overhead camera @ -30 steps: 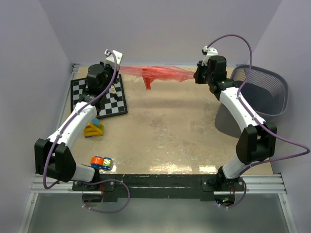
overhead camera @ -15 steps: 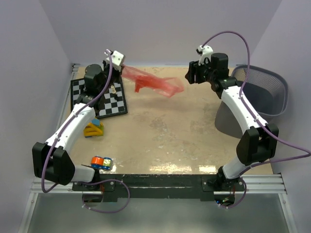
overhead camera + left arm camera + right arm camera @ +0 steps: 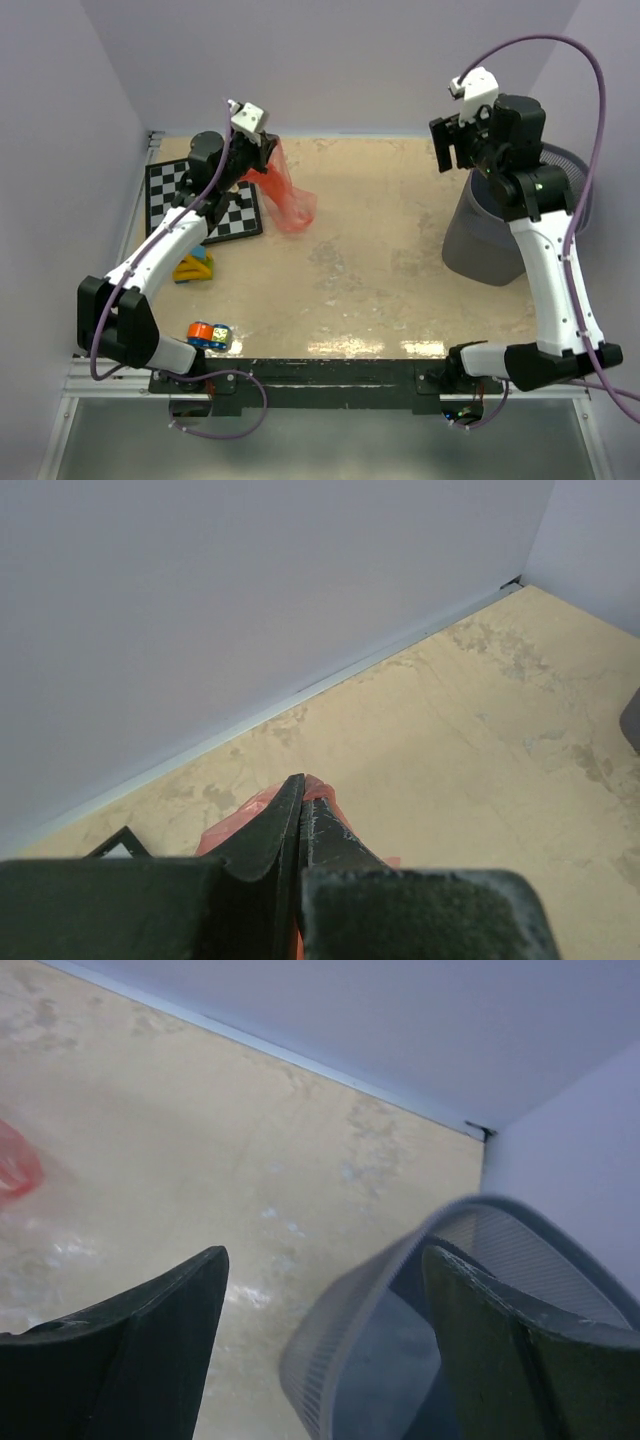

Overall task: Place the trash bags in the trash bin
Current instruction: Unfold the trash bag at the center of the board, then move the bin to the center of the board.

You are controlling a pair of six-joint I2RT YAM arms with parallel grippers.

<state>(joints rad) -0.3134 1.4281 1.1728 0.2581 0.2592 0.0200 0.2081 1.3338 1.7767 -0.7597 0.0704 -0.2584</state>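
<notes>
left gripper (image 3: 262, 152): jaws fully closed and pinching the top edge of the trash bag (image 3: 288, 200); it is holding the bag up at the far left of the table (image 3: 380, 290).
trash bag: hanging limp below the pinch as one crumpled red strip. Its long axis is running down and slightly right, and the lower end is drooping beside the right edge of the chessboard (image 3: 205, 200).
right gripper (image 3: 455, 150): jaws spread wide and gripping nothing. It is hovering high over the left part of the bin's rim, and in its wrist view the rim is showing between the fingers.
trash bin (image 3: 480, 240): standing upright at the right edge of the table, mouth facing up, with no bag in it yet.
key relation: the bin is lying well to the right of the bag-holding gripper, across about half the width of the table. The right arm is much nearer the bin, but the left one is carrying the bag.
judgement: the next move is probably needing the right gripper to grip the bin's rim and draw the bin toward the bag, with the bag's mouth spread before lowering.
hidden: the right arm is covering much of the bin's mouth and far rim.
unclear: I cannot tell whether the bag's lower end is touching the table, and the left wrist view is showing only a sliver of red film at the closed tips.
clutter: a yellow toy (image 3: 192, 265) is sitting near the left arm, away from the route.
</notes>
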